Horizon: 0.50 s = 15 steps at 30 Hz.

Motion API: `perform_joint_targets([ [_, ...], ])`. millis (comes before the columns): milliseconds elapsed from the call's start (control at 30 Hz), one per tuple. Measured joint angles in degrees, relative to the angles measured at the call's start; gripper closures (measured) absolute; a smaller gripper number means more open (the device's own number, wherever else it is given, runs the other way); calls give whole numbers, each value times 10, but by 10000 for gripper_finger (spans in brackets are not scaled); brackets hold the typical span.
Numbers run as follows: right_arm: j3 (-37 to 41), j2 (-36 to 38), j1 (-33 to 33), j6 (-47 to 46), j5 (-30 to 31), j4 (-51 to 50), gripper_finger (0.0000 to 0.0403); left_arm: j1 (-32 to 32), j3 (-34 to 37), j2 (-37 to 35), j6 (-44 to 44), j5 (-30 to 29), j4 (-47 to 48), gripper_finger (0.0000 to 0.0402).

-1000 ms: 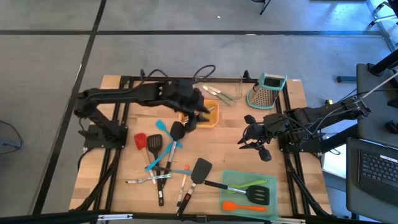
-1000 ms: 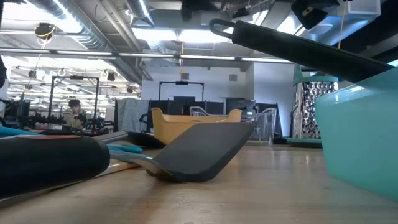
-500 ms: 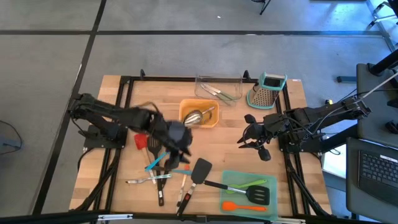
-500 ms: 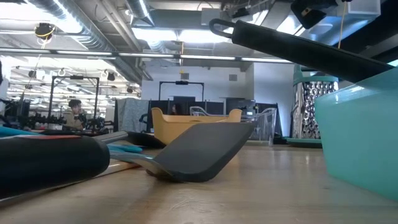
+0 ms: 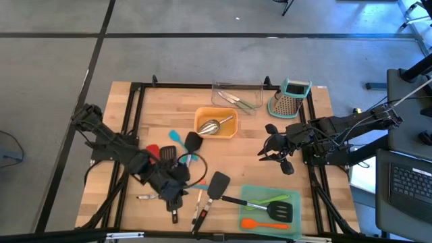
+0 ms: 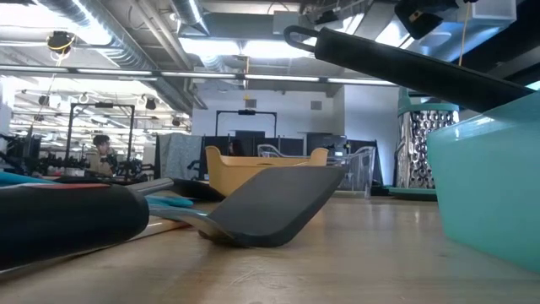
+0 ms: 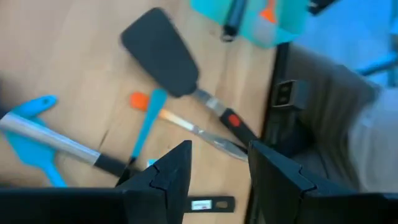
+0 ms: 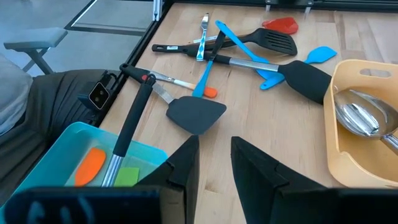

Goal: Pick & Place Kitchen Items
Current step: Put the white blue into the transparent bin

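Now the left gripper [image 5: 174, 194] is held part open and empty above the utensil pile [image 5: 177, 174]; the right gripper [image 5: 268, 154] is parked, part open, empty.

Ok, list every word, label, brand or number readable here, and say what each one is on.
No text can be read in any view.
White label on the black handle by the left gripper: print too blurred to read.
Small black tag off the table's edge: markings too small to read.
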<state>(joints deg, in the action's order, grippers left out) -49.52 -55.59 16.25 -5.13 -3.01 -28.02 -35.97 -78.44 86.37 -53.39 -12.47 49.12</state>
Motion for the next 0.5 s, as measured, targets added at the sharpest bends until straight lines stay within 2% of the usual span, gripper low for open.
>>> perform_joint_targets([
  [167,0,0,-1,5,0,1,309,-43,41,0,-88,-74,37,252],
  [333,0,0,-1,27,0,6,309,-71,98,0,-167,-113,47,252],
  [500,0,0,-1,38,0,19,309,-92,158,0,-235,-100,46,252],
])
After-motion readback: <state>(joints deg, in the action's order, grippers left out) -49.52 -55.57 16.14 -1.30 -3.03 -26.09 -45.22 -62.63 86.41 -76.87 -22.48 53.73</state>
